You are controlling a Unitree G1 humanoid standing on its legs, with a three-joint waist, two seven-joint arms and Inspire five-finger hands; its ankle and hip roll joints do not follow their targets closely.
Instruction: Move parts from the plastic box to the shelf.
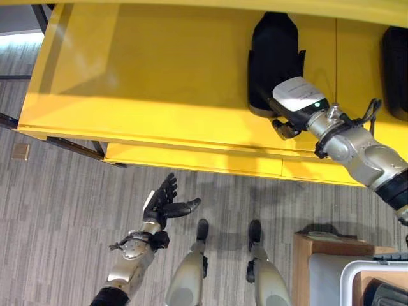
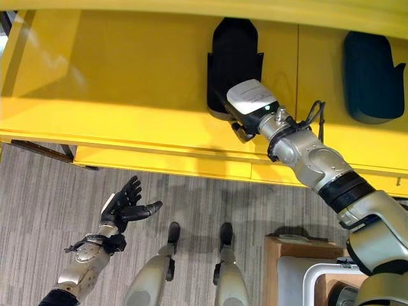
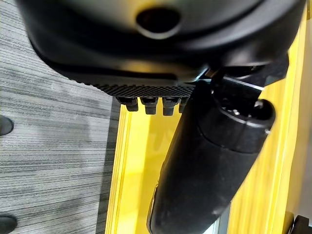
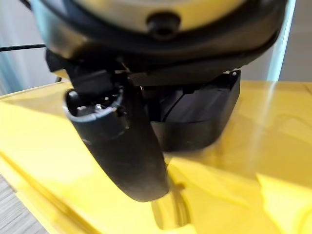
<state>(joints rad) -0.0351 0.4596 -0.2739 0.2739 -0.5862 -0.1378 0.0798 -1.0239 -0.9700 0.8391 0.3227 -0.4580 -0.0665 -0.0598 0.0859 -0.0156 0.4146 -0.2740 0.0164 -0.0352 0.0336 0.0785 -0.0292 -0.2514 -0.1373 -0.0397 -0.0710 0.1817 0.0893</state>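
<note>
A long yellow shelf point(image 1: 159, 83) runs across the top of the scene. A black moulded part point(image 1: 273, 54) lies on it, and a second dark part point(image 2: 373, 73) rests further right. My right hand point(image 1: 294, 95) reaches onto the shelf at the near end of the black part point(image 4: 200, 117); its thumb point(image 4: 124, 151) stands out straight, clear of the part. My left hand point(image 1: 162, 204) hovers low above the floor in front of the shelf, open and holding nothing, its thumb point(image 3: 209, 165) extended. The white plastic box point(image 1: 373, 274) sits at the lower right.
The box rests on a wooden stand point(image 1: 307, 252) to my right, with a dark item point(image 1: 386, 294) inside it. A lower yellow shelf lip point(image 1: 191, 159) juts out beneath the top board. Dark frame bars point(image 1: 70, 146) run under the shelf's left end. Grey carpet point(image 1: 57, 217) lies below.
</note>
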